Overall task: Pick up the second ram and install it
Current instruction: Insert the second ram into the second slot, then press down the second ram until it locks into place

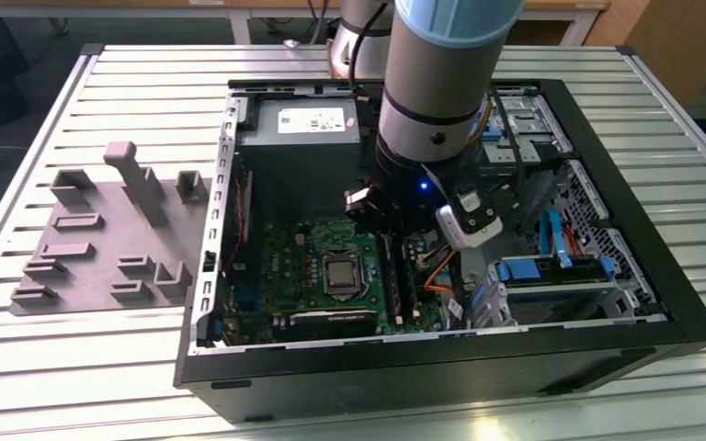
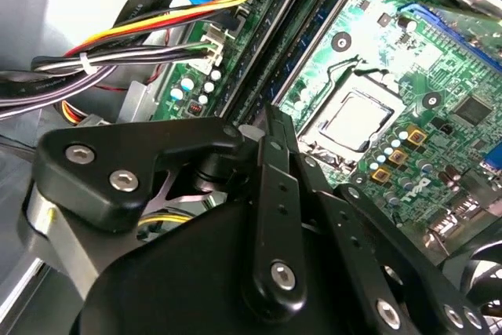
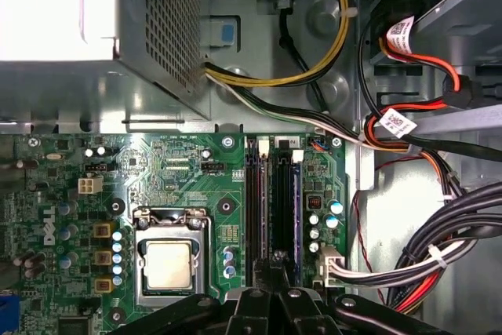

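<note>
Inside the case [image 1: 684, 322], cables [image 3: 439, 249] run beside the pincer [image 3: 274, 272].

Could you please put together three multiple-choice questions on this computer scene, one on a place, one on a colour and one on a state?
1. Where is the pincer?
A. Over the grey tray
B. Over the memory slots beside the processor
C. Outside the case

2. What colour is the main board?
A. Red
B. White
C. Green

3. How is the case?
A. Open, its inside exposed
B. Shut by a panel
C. Standing on end

Answers: 1 B, the first wrist view shows the pincer right above the slots next to the processor. 2 C, the board is green in every view. 3 A, the exterior view looks straight down into the case.
</note>
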### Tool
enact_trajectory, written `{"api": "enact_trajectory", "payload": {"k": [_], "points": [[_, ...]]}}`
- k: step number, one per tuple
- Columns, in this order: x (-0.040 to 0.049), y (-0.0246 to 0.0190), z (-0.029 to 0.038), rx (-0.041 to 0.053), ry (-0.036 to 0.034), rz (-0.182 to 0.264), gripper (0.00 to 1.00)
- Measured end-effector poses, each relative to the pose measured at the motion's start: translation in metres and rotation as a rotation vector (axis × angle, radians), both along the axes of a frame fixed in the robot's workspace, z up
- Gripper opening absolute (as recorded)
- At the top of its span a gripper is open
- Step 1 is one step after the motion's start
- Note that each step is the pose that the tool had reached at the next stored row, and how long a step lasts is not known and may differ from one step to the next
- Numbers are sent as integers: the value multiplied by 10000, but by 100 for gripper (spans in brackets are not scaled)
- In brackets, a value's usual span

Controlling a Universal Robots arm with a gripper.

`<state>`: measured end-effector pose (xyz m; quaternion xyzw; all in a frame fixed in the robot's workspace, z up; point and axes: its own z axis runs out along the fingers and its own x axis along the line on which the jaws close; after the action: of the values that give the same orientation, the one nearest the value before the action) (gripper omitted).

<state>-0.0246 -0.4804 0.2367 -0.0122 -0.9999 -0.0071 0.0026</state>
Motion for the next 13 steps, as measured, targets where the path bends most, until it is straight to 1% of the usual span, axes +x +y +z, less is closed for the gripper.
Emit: {"api": "enact_trajectory", "payload": {"k": [7, 13], "points": [[0, 0, -109, 2, -1, 0, 11], [0, 0, -146, 1, 0, 0, 11]]}}
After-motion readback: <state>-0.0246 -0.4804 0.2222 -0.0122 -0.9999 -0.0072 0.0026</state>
